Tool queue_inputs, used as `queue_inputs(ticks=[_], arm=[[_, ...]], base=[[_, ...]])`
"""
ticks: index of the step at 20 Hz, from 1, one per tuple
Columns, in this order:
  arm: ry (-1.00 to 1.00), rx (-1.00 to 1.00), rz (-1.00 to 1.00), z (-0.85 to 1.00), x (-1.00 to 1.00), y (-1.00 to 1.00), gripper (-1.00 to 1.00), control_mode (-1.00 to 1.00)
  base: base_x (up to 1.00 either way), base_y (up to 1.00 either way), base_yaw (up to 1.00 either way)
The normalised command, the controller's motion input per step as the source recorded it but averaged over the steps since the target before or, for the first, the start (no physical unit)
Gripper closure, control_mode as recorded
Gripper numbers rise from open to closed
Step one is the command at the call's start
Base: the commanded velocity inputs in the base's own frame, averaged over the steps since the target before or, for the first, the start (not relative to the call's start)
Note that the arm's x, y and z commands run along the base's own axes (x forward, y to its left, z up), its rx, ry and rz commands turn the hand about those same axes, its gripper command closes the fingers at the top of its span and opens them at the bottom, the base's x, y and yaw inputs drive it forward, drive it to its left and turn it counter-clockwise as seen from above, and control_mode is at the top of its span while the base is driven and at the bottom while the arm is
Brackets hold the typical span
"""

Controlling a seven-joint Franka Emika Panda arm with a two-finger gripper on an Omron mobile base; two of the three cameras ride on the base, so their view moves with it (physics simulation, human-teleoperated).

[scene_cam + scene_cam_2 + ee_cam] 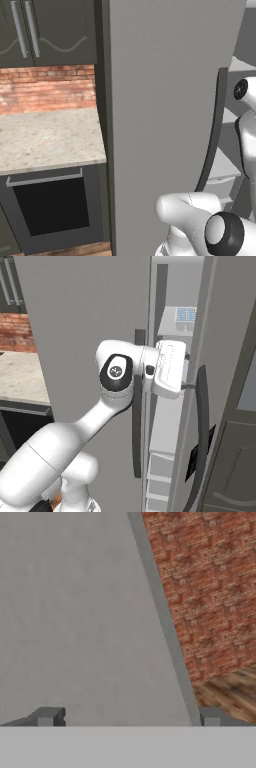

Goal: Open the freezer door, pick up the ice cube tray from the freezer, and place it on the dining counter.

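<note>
The freezer door [165, 110] is a tall grey panel standing ajar, with its curved dark handle [215, 140] near its left edge. Through the gap I see the freezer [167, 421] with its pale shelves. The ice cube tray [186, 315], pale blue with a grid of cells, lies on an upper shelf. My white hand [170, 368] reaches into the gap beside the door's edge, below the tray. In the hand view my gripper [130, 718] is open, nothing between its fingertips [47, 717], facing the flat grey door panel [75, 612]. The dining counter is out of view.
Left of the freezer stand a speckled worktop [45, 140] over a dark oven [50, 205], a brick wall [47, 87] and dark upper cabinets [50, 30]. A second grey door with a curved handle [201, 421] stands close on the left of the gap.
</note>
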Motion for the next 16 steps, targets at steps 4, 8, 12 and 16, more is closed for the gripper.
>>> queue_inputs(ticks=[4,8,12,16], arm=[[0.00,0.00,0.00,0.00,0.00,-0.46,-1.00,-1.00],[0.00,0.00,0.00,0.00,0.00,-0.46,-1.00,-1.00],[-0.03,0.00,0.00,0.00,0.00,-0.48,-1.00,-1.00],[-0.02,0.00,0.00,-0.01,0.00,-0.38,-1.00,-1.00]], base=[[0.00,0.00,0.00],[0.00,0.00,0.00],[0.00,0.00,0.00],[0.00,0.00,0.00]])
